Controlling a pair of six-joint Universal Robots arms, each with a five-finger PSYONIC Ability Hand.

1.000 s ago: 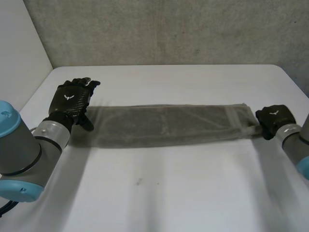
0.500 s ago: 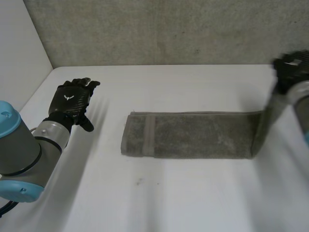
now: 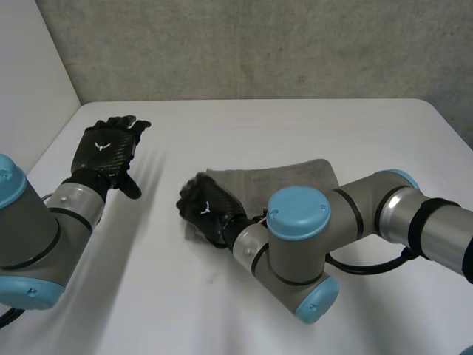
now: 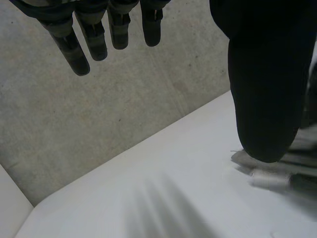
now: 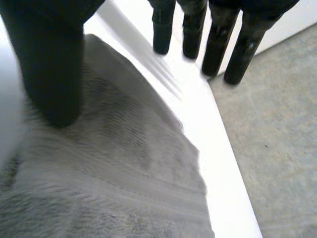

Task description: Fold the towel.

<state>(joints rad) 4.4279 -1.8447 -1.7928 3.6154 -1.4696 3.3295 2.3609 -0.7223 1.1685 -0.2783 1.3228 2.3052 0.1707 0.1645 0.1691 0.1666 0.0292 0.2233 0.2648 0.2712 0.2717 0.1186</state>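
The grey towel (image 3: 295, 176) lies folded in the middle of the white table (image 3: 148, 296), its long side running left to right. My right arm reaches across it from the right. My right hand (image 3: 205, 209) sits at the towel's left end. In the right wrist view its fingers (image 5: 218, 34) are straight and apart from the thumb, with the towel (image 5: 114, 163) under the palm and nothing pinched. My left hand (image 3: 107, 150) is held open above the table well left of the towel, fingers (image 4: 84, 44) spread, and a bit of the towel's edge (image 4: 247, 159) shows beside its thumb.
My right arm's blue-capped elbow (image 3: 299, 211) covers the towel's front part. A grey wall (image 3: 259, 44) closes the table's back and a white wall (image 3: 29, 74) stands at the left. The table's right back corner (image 3: 429, 111) is bare.
The towel lay stretched out long. My right hand carried its right end up and over to the left end, and its fingers have opened there. My left hand stayed in place.
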